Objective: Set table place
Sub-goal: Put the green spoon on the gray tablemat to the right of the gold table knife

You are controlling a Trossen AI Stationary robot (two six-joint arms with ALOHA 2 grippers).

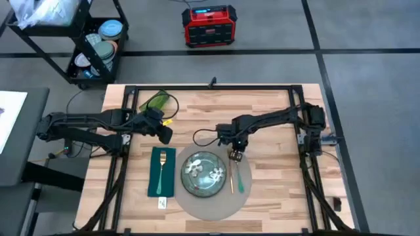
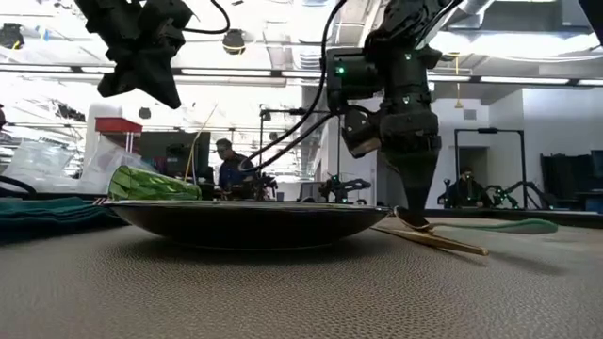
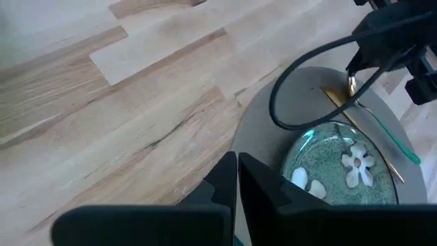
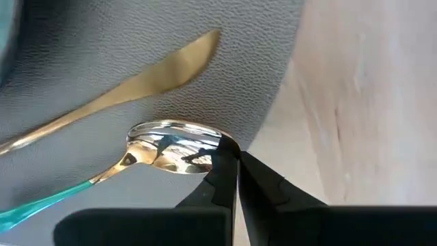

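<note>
Grey placemat (image 1: 211,200) lies at table's (image 1: 275,111) 6 o'clock edge, bearing floral plate (image 1: 204,173).

Right gripper (image 1: 235,155) at mat's 1 o'clock rim, jaws pressed together, tips on gold spoon bowl (image 4: 174,145); gold knife (image 4: 136,78) just beside.

Left gripper (image 1: 164,134) hovers above napkin (image 1: 161,172) with fork (image 1: 162,162), jaws closed, empty.

Green packet (image 1: 157,101) at 11 o'clock corner.

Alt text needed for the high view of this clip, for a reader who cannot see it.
Overhead, the right gripper rests at the far ends of a gold knife and teal-handled spoon lying right of a dark green floral plate on a round grey placemat. The left gripper hovers above a gold fork on a dark green napkin, all on a light wooden table.
</note>
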